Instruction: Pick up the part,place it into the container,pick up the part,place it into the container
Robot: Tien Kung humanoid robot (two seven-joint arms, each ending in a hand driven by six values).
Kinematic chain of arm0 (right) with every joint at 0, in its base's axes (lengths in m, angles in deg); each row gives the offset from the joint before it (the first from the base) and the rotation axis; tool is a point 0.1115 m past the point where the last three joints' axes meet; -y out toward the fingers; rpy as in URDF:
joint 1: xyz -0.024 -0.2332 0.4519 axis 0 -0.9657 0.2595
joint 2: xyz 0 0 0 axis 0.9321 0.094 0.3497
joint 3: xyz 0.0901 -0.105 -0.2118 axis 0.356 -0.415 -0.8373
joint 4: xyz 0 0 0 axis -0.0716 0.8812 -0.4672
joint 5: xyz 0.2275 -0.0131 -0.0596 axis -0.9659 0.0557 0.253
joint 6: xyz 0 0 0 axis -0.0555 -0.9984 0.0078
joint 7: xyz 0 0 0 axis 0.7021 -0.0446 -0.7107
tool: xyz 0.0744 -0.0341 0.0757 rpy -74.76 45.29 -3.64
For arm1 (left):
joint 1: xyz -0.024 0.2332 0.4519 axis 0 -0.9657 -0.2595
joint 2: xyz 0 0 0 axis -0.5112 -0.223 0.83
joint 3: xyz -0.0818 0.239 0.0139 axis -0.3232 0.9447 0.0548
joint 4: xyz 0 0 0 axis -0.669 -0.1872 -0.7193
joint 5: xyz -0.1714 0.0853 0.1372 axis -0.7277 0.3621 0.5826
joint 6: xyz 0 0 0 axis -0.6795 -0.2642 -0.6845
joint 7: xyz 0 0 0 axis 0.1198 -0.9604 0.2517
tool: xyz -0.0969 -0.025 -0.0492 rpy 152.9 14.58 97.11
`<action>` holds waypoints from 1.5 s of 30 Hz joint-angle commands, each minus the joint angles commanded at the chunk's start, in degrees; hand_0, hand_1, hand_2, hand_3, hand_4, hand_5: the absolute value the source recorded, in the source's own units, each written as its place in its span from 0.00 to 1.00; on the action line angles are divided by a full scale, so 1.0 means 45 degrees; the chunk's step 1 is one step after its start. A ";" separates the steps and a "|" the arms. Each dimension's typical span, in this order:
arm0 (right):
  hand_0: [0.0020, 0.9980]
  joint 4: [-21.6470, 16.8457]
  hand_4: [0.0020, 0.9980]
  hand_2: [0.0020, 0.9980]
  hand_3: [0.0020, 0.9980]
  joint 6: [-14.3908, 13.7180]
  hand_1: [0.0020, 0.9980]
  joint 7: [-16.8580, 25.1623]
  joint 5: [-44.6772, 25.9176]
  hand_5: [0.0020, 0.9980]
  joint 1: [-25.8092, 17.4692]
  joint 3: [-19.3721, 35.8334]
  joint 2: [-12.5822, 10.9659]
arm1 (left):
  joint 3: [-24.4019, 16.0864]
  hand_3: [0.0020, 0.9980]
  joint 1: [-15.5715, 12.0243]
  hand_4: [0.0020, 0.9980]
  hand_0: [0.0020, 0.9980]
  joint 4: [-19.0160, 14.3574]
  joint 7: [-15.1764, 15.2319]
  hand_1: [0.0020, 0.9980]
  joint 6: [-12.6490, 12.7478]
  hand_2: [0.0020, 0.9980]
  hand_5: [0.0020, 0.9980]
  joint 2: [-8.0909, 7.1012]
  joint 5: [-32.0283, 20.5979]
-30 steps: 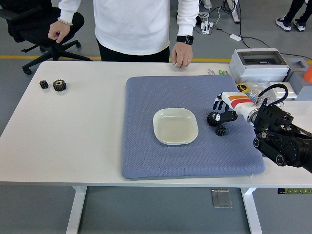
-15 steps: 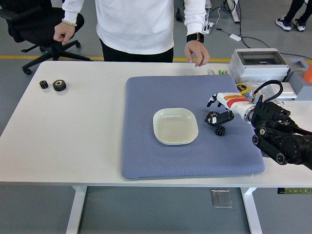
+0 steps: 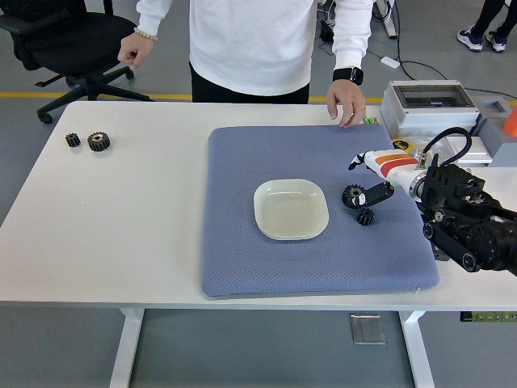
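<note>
Two black gear parts lie on the blue mat right of the white dish: a larger gear and a smaller gear just below it. My right hand comes in from the right and hovers over them. Its thumb lies beside the larger gear, while its fingers are spread above and hold nothing. The dish holds nothing. Two more gears, a small one and a larger one, sit at the table's far left.
A person in a white top stands at the far side, one hand resting on the table's far edge near small green items. A grey box and other gear crowd the back right. An office chair stands off the table.
The person has stepped to the right, and their hand has moved right along the far edge. My right hand has opened wider, almost in place. Both gears stay put.
</note>
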 joint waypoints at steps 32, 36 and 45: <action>0.55 0.1180 0.87 0.74 0.66 -0.0090 0.66 -0.0094 -0.1017 0.42 -0.0180 -0.1283 0.0422 | 0.0432 0.58 0.0211 0.69 0.65 0.0000 -0.0021 0.64 -0.0021 0.72 0.59 0.0000 -0.0322; 0.44 0.1181 0.86 0.71 0.62 -0.0098 0.62 -0.0083 -0.1060 0.42 -0.0186 -0.1270 0.0414 | 0.0445 0.58 0.0224 0.69 0.65 0.0000 -0.0021 0.64 -0.0019 0.72 0.59 0.0000 -0.0339; 0.31 0.1109 0.82 0.62 0.58 -0.0349 0.52 0.0152 -0.1116 0.41 -0.0214 -0.1211 0.0404 | 0.0515 0.58 0.0224 0.69 0.65 0.0000 -0.0031 0.64 -0.0041 0.72 0.59 0.0000 -0.0380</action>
